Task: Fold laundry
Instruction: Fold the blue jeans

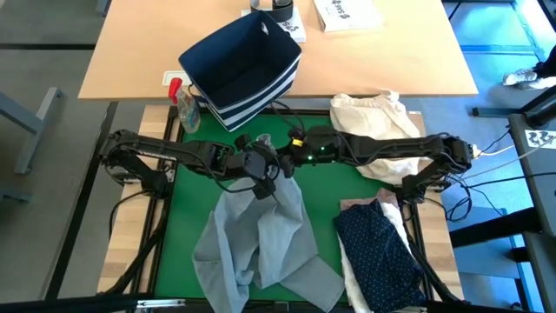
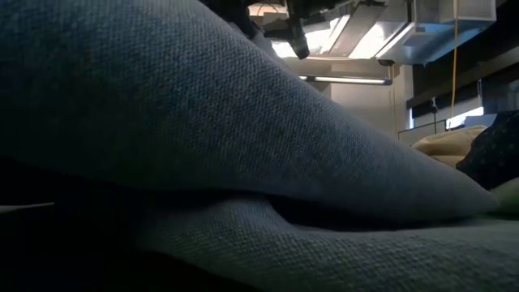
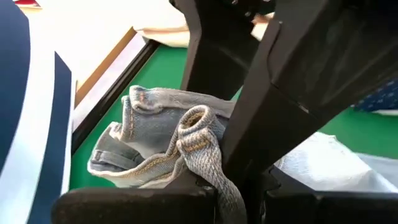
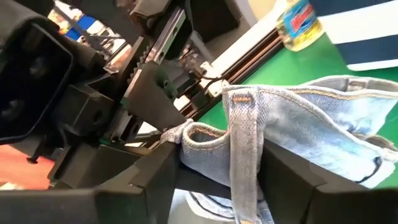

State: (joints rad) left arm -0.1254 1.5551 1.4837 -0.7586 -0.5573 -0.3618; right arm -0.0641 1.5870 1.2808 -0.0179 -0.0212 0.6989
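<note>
Your light grey jeans (image 1: 261, 239) lie crumpled on the green mat (image 1: 191, 200) in the middle of the desk (image 1: 130, 261), spreading toward the front edge in loose, uneven folds. The waistband end is drawn up to where both arms meet above the mat. The fabric is pale, washed denim with tan stitching along the seams, and a belt loop and a rolled waistband edge show in the wrist views.

Your left end effector (image 1: 261, 184) is clamped on the jeans: in the left wrist view a rolled fold of waistband (image 3: 196, 143) is pinched between its dark fingers (image 3: 267, 112). Your right end effector (image 1: 282, 163) sits just beside it, still closing on the jeans, with a strip of waistband and belt loop (image 4: 242, 149) between its fingers (image 4: 155, 174).

In the low view, the denim fills nearly everything right in front of the lens.

To the right, the navy white-dotted shirt (image 1: 378, 252) lies over a white shirt (image 1: 352, 265) at the mat's edge, with a sliver of pale pink top (image 1: 358, 205) at its far end. These stay apart from the jeans.
</note>
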